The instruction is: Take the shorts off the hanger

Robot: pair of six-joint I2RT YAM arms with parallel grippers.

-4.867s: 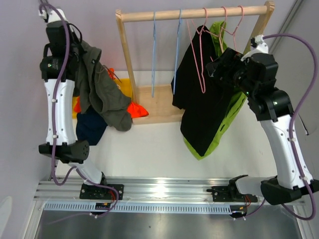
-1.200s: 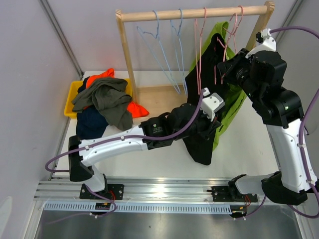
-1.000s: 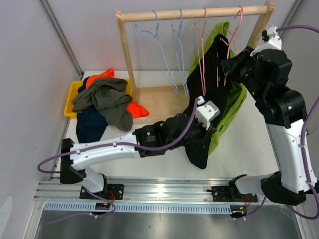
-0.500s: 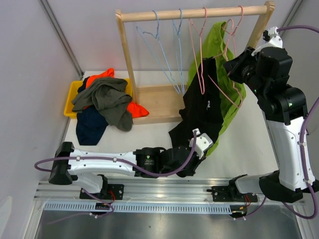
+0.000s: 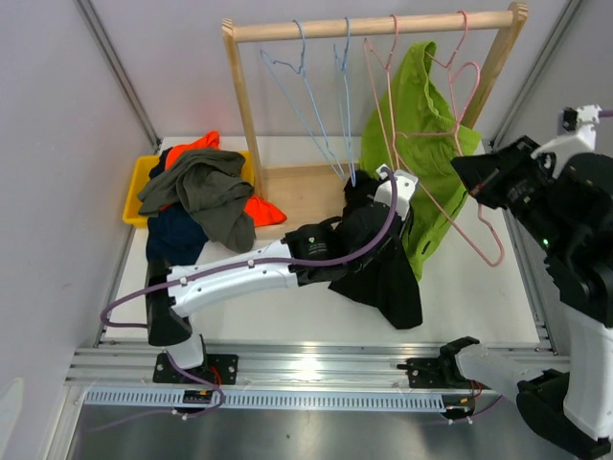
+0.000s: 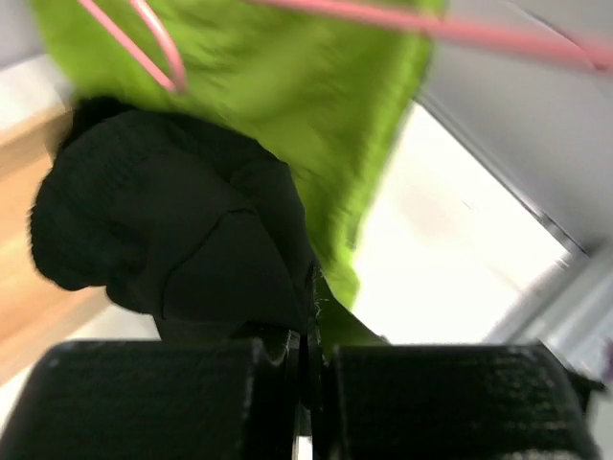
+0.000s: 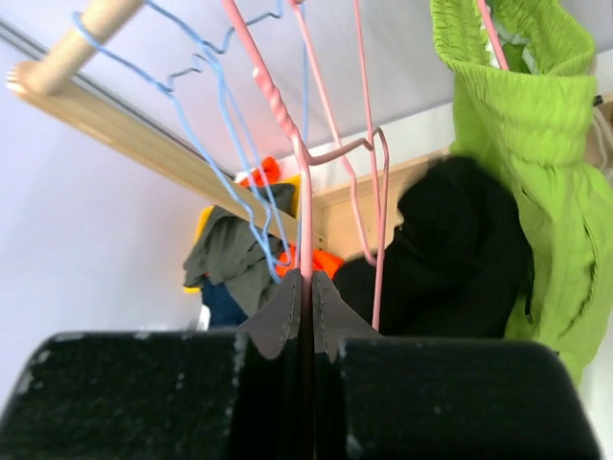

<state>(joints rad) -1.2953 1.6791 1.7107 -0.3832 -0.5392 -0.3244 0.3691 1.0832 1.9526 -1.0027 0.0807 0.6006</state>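
The left arm (image 5: 230, 278) is shown stretched low and rightward from its base, elbow clearly bent, with the left gripper (image 6: 308, 333) clamped tight. The right arm (image 5: 586, 287) is raised upright, forearm turned leftward, with the right gripper (image 7: 305, 292) likewise closed.

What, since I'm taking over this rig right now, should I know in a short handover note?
Left gripper: shut on the black shorts, which look clear of the hangers.
Right gripper: shut on a bare pink hanger.
Done: olive-grey shorts, orange shorts and navy shorts are piled at the yellow bin.
Left: put the black pair down, then free the lime green shorts, hanging on a second pink hanger.
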